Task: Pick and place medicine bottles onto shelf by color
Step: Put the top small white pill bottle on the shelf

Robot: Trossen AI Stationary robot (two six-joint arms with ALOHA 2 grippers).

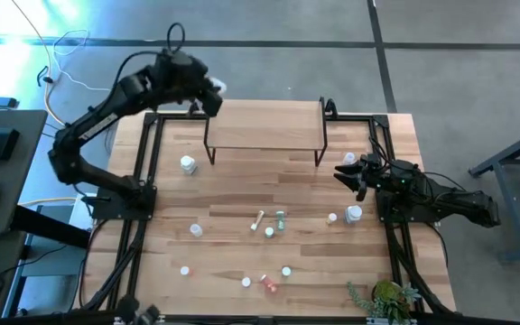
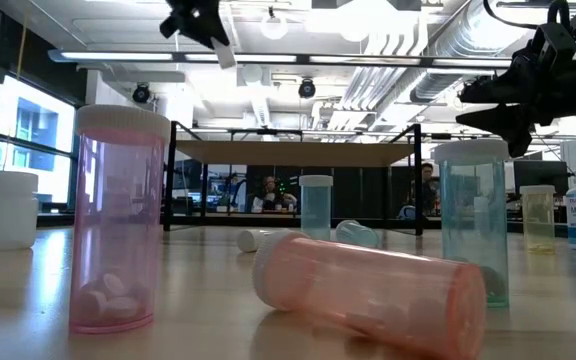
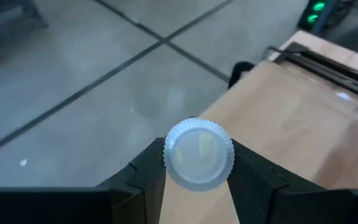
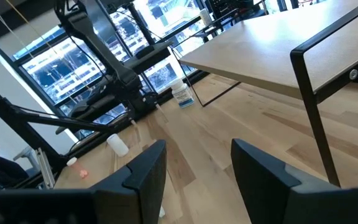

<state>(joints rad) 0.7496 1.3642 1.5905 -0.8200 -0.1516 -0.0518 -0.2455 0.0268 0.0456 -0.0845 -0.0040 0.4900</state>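
Note:
My left gripper (image 1: 211,94) is raised over the far left corner of the shelf (image 1: 264,126), a light-wood board on black legs, and is shut on a white bottle (image 3: 199,154). In the low view this left gripper (image 2: 205,22) hangs high with the white bottle (image 2: 226,52) below it. My right gripper (image 1: 351,171) is open and hovers near the shelf's right legs, beside a small white bottle (image 1: 348,160). Several bottles stand or lie on the tabletop: a large white one (image 1: 188,164), a yellowish one (image 1: 258,219), a green one (image 1: 281,218) and a pink-red one (image 1: 267,285). My left gripper pinches the white bottle at its ribbed cap (image 3: 219,134), one finger (image 3: 146,177) on each side. The fingers come at a slant, pointing forward and down. The bottle is lifted clear above the shelf's corner (image 3: 272,99), cap end toward the wrist; its body is hidden behind the cap.
The black frame rails (image 1: 147,171) run along both table sides. A small green plant (image 1: 386,294) sits at the near right corner. In the low view a pink vial (image 2: 118,220) stands and a pink-red bottle (image 2: 368,290) lies close by. People show in the room beyond.

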